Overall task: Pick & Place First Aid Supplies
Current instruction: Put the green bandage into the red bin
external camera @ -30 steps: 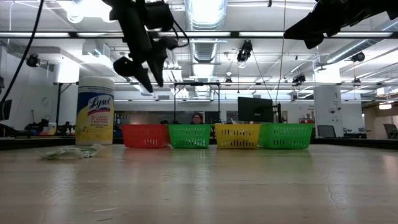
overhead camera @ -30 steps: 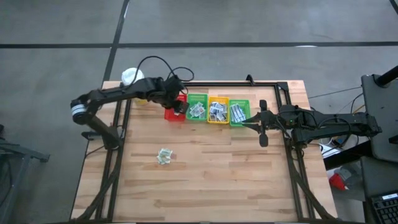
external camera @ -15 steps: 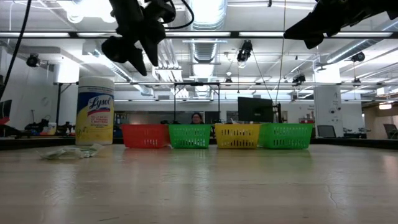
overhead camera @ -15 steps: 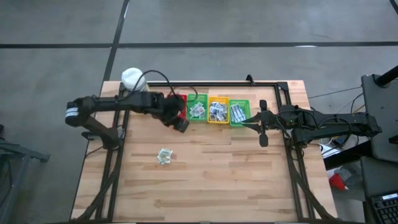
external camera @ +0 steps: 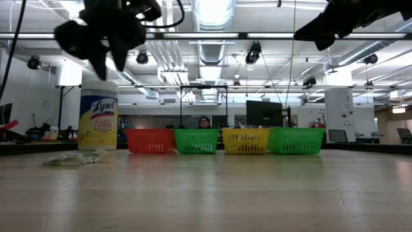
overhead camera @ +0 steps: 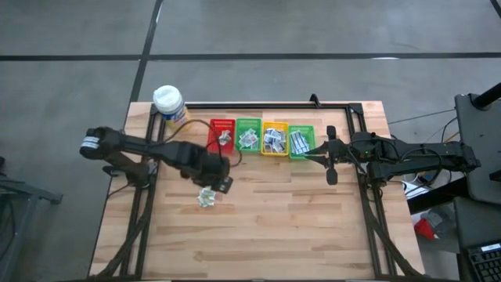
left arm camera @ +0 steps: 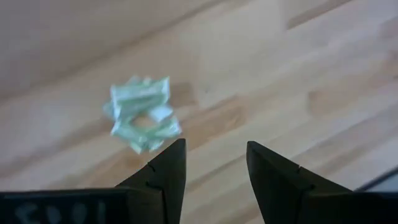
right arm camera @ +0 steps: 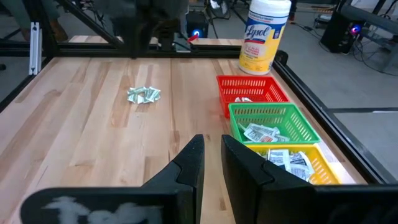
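Observation:
A small heap of first aid supplies (overhead camera: 207, 197), white-green paper packets, lies flat on the wooden table; it also shows in the left wrist view as the heap (left arm camera: 142, 115) and low on the left as the heap (external camera: 74, 156). My left gripper (overhead camera: 222, 182) hangs well above the table, just beyond the heap toward the baskets, pointing steeply down. It is open, with nothing between its fingers (left arm camera: 163, 171). More packets lie in the four baskets at the back. My right gripper (overhead camera: 329, 162) waits at the right, near the right green basket (overhead camera: 301, 141), open by a narrow gap and holding nothing.
Red (overhead camera: 221, 135), green (overhead camera: 248, 135), yellow (overhead camera: 274, 139) and green baskets stand in a row at the far side. A yellow wipes bottle (overhead camera: 169, 103) with a white cap stands at the far left corner. A black frame rail (overhead camera: 149, 188) runs along the table's sides.
My left gripper has swung from above the red basket toward the table's near edge and somewhat left, to a place over the heap of packets. Its wrist has rolled on the way, and it has stayed open. The red basket is now uncovered.

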